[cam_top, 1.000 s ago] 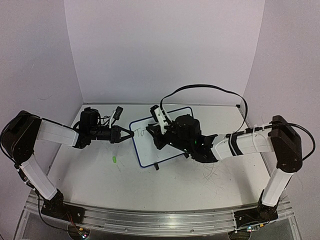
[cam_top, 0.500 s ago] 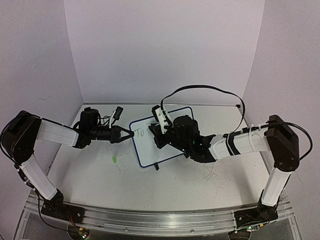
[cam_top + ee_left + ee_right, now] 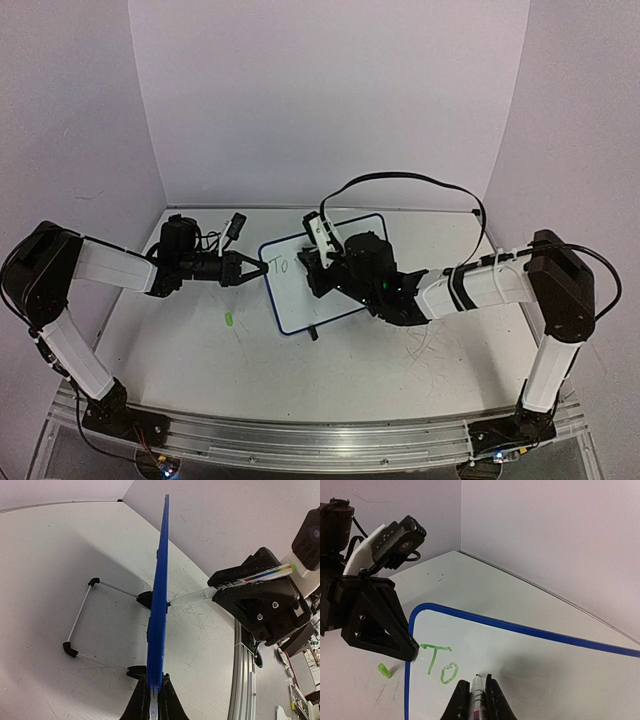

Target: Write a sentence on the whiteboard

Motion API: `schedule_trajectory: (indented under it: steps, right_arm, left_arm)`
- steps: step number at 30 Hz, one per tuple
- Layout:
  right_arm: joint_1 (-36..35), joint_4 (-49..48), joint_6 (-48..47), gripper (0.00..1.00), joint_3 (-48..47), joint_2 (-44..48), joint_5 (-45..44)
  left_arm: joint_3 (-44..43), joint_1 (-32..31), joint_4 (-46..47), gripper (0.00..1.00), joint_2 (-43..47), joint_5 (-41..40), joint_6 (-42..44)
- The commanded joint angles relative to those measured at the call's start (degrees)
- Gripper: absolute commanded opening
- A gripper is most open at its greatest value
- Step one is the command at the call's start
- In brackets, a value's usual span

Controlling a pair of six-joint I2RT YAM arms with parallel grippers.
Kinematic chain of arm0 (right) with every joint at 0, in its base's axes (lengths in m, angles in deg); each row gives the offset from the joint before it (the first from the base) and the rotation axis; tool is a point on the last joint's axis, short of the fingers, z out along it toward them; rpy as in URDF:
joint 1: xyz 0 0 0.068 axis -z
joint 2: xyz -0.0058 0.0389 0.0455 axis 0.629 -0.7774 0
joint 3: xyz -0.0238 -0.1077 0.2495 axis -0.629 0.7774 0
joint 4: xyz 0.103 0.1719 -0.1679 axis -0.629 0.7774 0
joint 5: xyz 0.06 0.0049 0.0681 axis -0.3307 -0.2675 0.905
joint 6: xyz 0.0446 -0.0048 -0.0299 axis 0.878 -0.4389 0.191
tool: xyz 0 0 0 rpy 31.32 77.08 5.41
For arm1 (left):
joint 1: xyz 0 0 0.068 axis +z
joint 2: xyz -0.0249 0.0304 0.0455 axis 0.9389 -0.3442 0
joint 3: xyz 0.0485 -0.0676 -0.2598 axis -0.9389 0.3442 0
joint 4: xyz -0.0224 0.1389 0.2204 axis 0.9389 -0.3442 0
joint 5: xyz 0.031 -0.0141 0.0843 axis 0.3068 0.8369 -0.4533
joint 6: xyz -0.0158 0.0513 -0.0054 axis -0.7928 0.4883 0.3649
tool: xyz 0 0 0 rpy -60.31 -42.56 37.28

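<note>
Standing on its wire stand near the middle of the worktop (image 3: 400,370), the whiteboard (image 3: 292,295) is pinched at its 9 o'clock edge by the left end effector (image 3: 258,268), whose fingers are closed on the blue frame. The right end effector (image 3: 476,682) reaches in from 3 o'clock and is clamped on a marker (image 3: 477,702), whose tip meets the white surface. The sentence (image 3: 439,664) reads only "To" in green, near the board's left edge, with the tip at about 4 o'clock of the "o". A small green piece (image 3: 228,319) lies on the worktop at 7 o'clock of the board.
</note>
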Motion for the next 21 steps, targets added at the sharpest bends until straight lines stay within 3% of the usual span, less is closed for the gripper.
schedule_trajectory:
  steps: [1, 21]
  right_arm:
    - [0.0, -1.3, 0.7, 0.0, -2.8, -1.0, -1.4]
    - [-0.1, -0.5, 0.9, 0.0, -3.0, -1.6, 1.2]
  left_arm:
    - [-0.8, 0.3, 0.5, 0.0, 2.4, 0.1, 1.4]
    - [-0.9, 0.3, 0.3, 0.0, 2.6, 0.0, 1.5]
